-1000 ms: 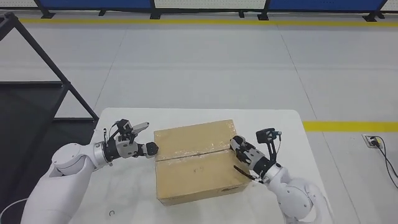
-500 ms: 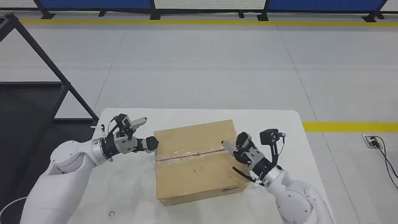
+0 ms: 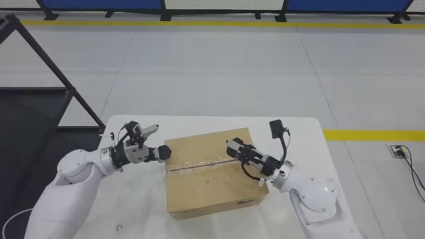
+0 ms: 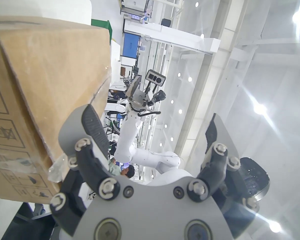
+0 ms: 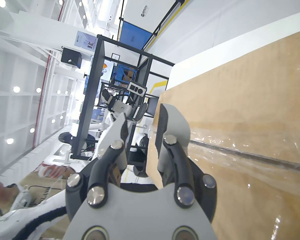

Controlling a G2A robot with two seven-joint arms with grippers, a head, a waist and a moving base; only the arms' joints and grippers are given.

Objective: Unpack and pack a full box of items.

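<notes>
A closed brown cardboard box (image 3: 212, 179) with clear tape (image 3: 199, 166) along its top seam stands in the middle of the white table. My left gripper (image 3: 158, 143) is at the box's left end by the seam and is open; in the left wrist view one finger (image 4: 95, 126) lies close against the box edge (image 4: 47, 76) near the loose tape end. My right gripper (image 3: 234, 149) hovers over the box top near the seam, open and holding nothing. In the right wrist view, one finger (image 5: 171, 123) sits just above the taped seam (image 5: 240, 151).
The white table (image 3: 133, 199) has bare surface on both sides of the box. A small dark item (image 3: 118, 227) lies near the table's front left edge. A black metal frame (image 3: 46, 66) stands off the table's left side.
My right gripper has moved from the box's right edge leftward onto the top, along the seam. My left gripper has stayed nearly in place at the box's left end.
</notes>
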